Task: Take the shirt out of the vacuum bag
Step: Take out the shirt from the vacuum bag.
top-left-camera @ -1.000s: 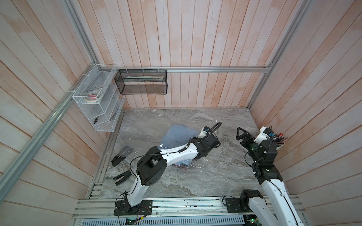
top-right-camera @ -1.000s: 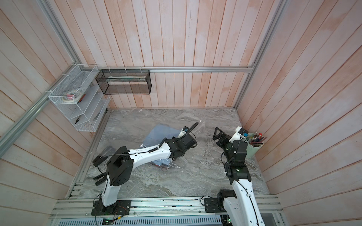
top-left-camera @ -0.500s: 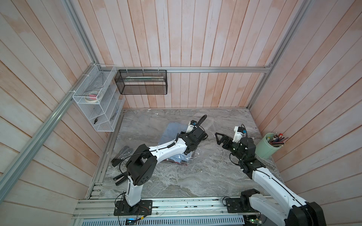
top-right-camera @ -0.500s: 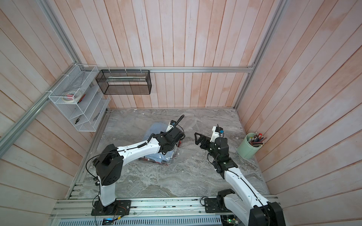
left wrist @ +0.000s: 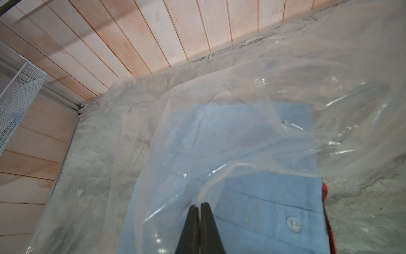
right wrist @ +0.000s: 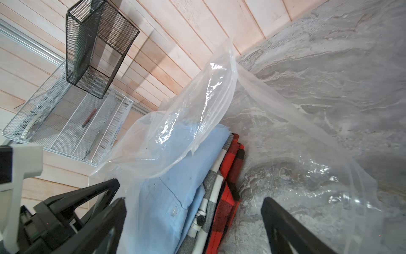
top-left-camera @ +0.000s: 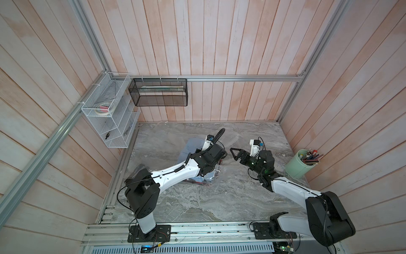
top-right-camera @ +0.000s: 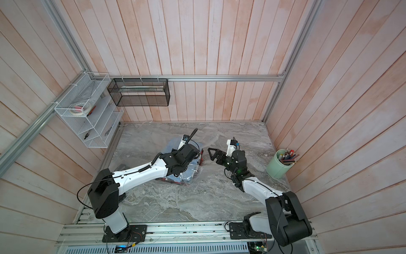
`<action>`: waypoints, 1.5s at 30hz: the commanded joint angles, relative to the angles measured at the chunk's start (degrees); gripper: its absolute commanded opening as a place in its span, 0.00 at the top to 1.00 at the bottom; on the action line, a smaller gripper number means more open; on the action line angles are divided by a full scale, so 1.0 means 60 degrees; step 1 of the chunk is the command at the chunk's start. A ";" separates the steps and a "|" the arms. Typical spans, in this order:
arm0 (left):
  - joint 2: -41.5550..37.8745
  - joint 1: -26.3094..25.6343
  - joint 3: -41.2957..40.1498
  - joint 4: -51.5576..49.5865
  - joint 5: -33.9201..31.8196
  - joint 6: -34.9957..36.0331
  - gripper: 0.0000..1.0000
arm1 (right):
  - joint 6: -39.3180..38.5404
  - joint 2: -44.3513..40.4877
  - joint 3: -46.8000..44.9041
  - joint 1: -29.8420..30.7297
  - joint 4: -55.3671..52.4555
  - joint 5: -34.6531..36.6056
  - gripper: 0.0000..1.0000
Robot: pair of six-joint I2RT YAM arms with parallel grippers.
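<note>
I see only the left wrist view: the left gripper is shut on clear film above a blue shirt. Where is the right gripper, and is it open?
Observer: In both top views the right gripper is open and empty. It faces the open mouth of the vacuum bag, apart from the left gripper.
Operator: Is the blue shirt alone there?
Observer: No. The right wrist view shows a grey-white checked cloth and a red-black checked cloth stacked under the blue shirt.
Operator: Anything near the right arm?
Observer: A green cup of pens stands at the edge of the table, apart from that arm.
</note>
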 commanded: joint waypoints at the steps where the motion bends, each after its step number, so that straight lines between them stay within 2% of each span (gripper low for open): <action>1: -0.0367 -0.0101 -0.0184 0.0010 -0.0174 -0.0258 1.00 | 0.0403 0.0406 0.0272 0.0111 0.0583 -0.0464 0.02; 5: -0.0489 -0.0316 -0.0238 -0.0087 -0.0238 -0.0425 1.00 | 0.0021 0.0981 0.0576 0.0336 0.0429 -0.0406 0.02; 9: -0.0536 -0.0497 -0.0205 -0.0239 -0.0541 -0.0480 1.00 | -0.0021 0.1611 0.0565 0.0725 0.0937 -0.0278 0.12; 13: -0.0648 -0.0912 -0.0208 -0.0404 -0.0576 -0.0729 1.00 | 0.0066 0.2154 0.0709 0.1158 0.1275 -0.0057 0.14; 17: -0.0672 -0.1121 -0.0295 -0.0520 -0.0676 -0.0921 1.00 | 0.0091 0.2594 0.0689 0.1424 0.1947 0.0120 0.31; 20: -0.0652 -0.1184 -0.0347 -0.0644 -0.0765 -0.1117 1.00 | 0.0147 0.2909 0.0816 0.1540 0.2255 0.0103 0.38; 40: -0.0869 -0.1179 -0.0894 -0.0698 -0.0741 -0.1663 1.00 | 0.0259 0.3892 0.1018 0.2018 0.2471 0.0222 0.36; 45: -0.0912 -0.1183 -0.0995 -0.0704 -0.0682 -0.1845 1.00 | 0.0356 0.4126 0.1307 0.2154 0.2619 0.0201 0.41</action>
